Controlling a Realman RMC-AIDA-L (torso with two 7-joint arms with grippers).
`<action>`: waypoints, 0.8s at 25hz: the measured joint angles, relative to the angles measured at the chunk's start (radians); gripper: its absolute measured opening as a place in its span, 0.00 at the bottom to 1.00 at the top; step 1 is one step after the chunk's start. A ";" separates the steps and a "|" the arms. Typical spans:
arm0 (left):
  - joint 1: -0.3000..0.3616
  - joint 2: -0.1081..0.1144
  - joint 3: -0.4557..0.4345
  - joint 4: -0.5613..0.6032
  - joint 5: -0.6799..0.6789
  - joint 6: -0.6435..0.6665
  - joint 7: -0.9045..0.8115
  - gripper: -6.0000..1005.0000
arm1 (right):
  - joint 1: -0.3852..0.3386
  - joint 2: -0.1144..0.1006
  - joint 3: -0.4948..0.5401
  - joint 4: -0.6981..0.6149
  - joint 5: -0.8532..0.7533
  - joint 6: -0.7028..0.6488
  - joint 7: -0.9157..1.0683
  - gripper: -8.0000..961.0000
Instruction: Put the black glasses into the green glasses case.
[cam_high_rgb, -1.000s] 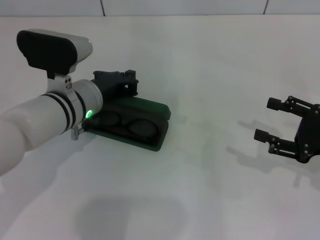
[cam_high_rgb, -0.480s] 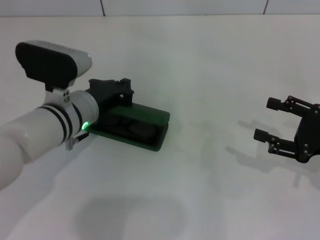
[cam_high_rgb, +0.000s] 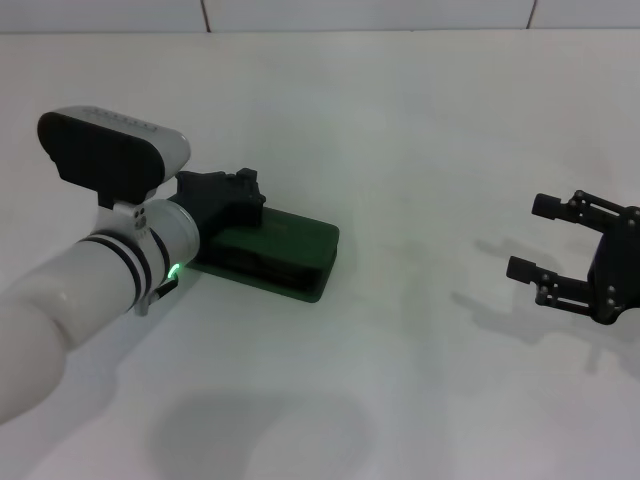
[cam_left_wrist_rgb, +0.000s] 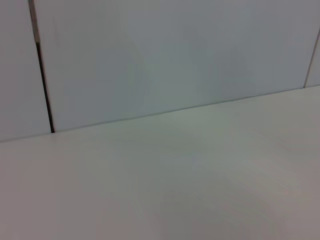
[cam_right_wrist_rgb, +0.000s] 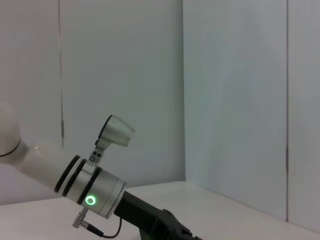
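Note:
The green glasses case (cam_high_rgb: 280, 245) lies left of centre on the white table, its lid nearly shut, still a little open at the front. The black glasses are hidden; no part of them shows. My left gripper (cam_high_rgb: 222, 196) rests against the far left edge of the case lid, at the end of the white left arm (cam_high_rgb: 110, 270). The left arm also shows in the right wrist view (cam_right_wrist_rgb: 92, 187), with its black gripper (cam_right_wrist_rgb: 160, 225) low in the picture. My right gripper (cam_high_rgb: 530, 237) is open and empty, parked well to the right of the case.
The white table (cam_high_rgb: 400, 380) runs to a pale wall (cam_high_rgb: 360, 12) at the back. The left wrist view shows only bare table (cam_left_wrist_rgb: 175, 190) and wall (cam_left_wrist_rgb: 165, 55).
The case lid has swung down from part open to nearly shut, covering the glasses that showed inside. The left gripper moved down with it. The right arm has not moved.

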 joint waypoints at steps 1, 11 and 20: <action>0.000 0.000 0.003 -0.001 0.000 -0.006 0.000 0.06 | 0.000 0.000 0.000 0.000 0.000 0.000 0.000 0.78; -0.008 0.002 0.029 -0.016 0.000 -0.037 0.000 0.06 | 0.000 0.001 -0.001 0.000 0.000 0.007 0.001 0.78; 0.000 0.000 0.035 -0.036 -0.001 -0.060 -0.008 0.06 | 0.000 0.002 0.000 0.000 0.000 0.008 0.003 0.78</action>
